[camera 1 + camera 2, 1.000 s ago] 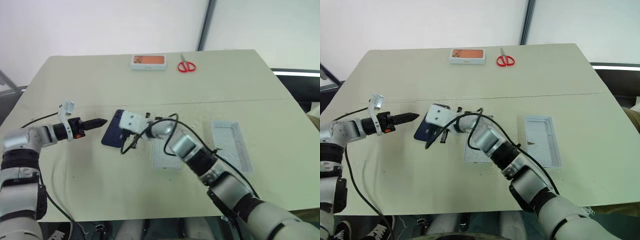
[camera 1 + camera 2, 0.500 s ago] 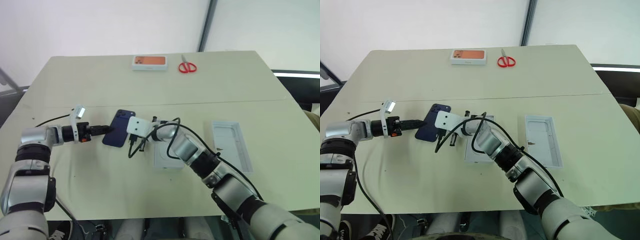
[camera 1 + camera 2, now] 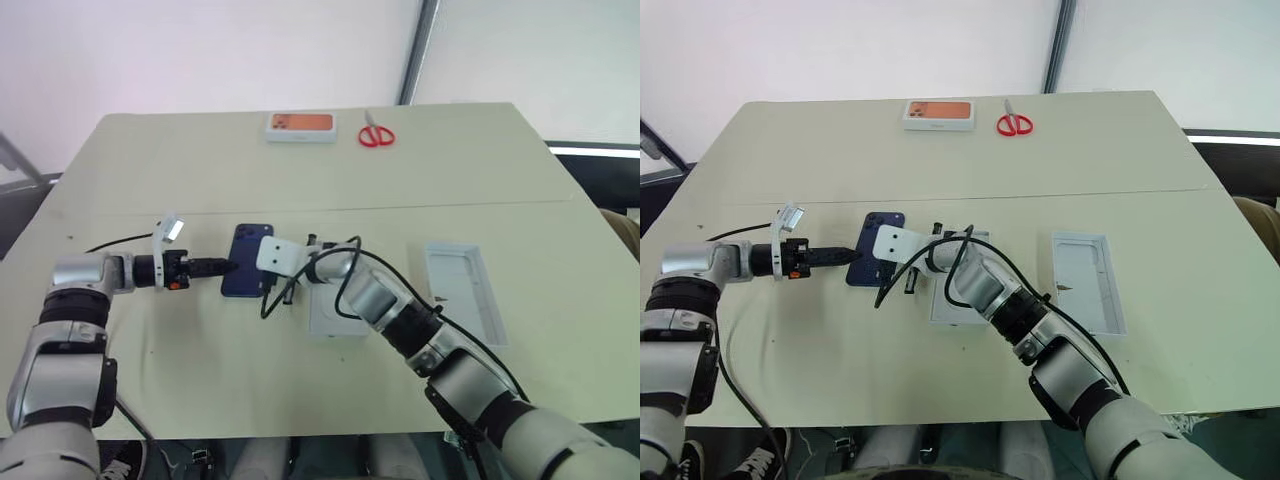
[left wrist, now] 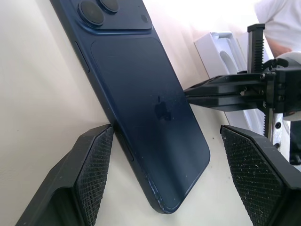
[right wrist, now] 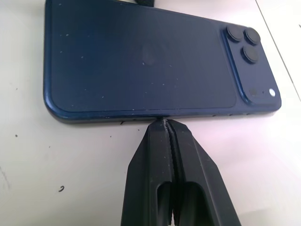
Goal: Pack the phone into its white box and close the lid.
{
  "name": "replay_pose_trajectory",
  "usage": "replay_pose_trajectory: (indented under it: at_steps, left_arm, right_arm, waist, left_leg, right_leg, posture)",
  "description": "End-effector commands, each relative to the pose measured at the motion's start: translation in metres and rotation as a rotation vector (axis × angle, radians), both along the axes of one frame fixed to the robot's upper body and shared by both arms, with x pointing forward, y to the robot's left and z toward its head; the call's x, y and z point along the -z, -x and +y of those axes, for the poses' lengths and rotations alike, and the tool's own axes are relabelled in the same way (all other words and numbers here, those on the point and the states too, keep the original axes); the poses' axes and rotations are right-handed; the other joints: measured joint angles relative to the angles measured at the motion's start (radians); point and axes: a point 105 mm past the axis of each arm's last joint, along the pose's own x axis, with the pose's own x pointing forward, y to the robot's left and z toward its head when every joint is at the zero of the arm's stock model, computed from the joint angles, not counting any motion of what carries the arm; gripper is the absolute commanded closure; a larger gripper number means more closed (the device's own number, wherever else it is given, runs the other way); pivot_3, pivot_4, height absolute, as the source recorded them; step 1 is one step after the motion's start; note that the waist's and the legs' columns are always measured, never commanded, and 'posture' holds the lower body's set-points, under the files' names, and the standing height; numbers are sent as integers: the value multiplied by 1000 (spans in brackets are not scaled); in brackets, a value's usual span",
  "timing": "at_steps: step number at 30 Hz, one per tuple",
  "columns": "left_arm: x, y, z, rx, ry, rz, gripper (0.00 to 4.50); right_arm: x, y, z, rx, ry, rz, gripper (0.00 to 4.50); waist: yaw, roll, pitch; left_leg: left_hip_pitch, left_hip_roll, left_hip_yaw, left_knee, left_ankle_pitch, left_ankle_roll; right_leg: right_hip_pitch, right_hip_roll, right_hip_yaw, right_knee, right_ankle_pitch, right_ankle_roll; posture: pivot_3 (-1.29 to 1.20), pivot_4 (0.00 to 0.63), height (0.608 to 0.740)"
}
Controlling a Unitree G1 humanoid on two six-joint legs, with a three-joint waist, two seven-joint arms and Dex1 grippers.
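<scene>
Centrally, the phone [image 3: 247, 260] lies flat on the table [image 3: 200, 170]; left gripper [image 4: 164, 172] open astride one long edge, right gripper [image 5: 165, 123] shut against its edge. Risk: phone skids off before the jaws close.

Lab: bare table [image 3: 300, 180], blank walls

phone [image 3: 246, 273]: navy, back up, flat on table | white box [image 3: 333, 313]: just beside | lid [image 3: 462, 290]: inside up, apart
</scene>
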Motion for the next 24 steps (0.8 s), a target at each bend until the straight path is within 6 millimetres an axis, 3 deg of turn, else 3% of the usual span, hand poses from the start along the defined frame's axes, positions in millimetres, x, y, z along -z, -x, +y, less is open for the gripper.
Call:
replay_pose_trajectory:
  at_steps: [1, 9, 15, 24]
  left_arm:
    - [35, 9, -1, -31, -67, 132, 666]
    - [43, 13, -8, -12, -89, 181, 666]
    - [24, 18, -37, 35, 32, 231, 666]
    - [7, 13, -50, 1, 139, 245, 666]
  right_arm:
    - [-5, 3, 3, -37, 29, -36, 4443]
    - [-7, 7, 9, -56, 16, -16, 4443]
    - [-8, 7, 9, -60, 11, -28, 4443]
    - [-8, 6, 8, -59, 8, -31, 4443]
  waist:
    - [2, 0, 0]
    - [1, 1, -1]
    - [-2, 1, -2]
    - [1, 1, -2]
  left_leg:
    - [1, 0, 0, 0, 0, 0]
    - [5, 0, 0, 0, 0, 0]
    - [5, 0, 0, -1, -1, 1]
    - [5, 0, 0, 0, -1, 1]
  right_leg:
    - [1, 0, 0, 0, 0, 0]
    - [4, 0, 0, 0, 0, 0]
    - [4, 0, 0, 0, 0, 0]
    - [4, 0, 0, 0, 0, 0]
  posture:
    - [0, 150, 740]
    - [0, 150, 740]
    - [0, 150, 740]
    - [0, 150, 740]
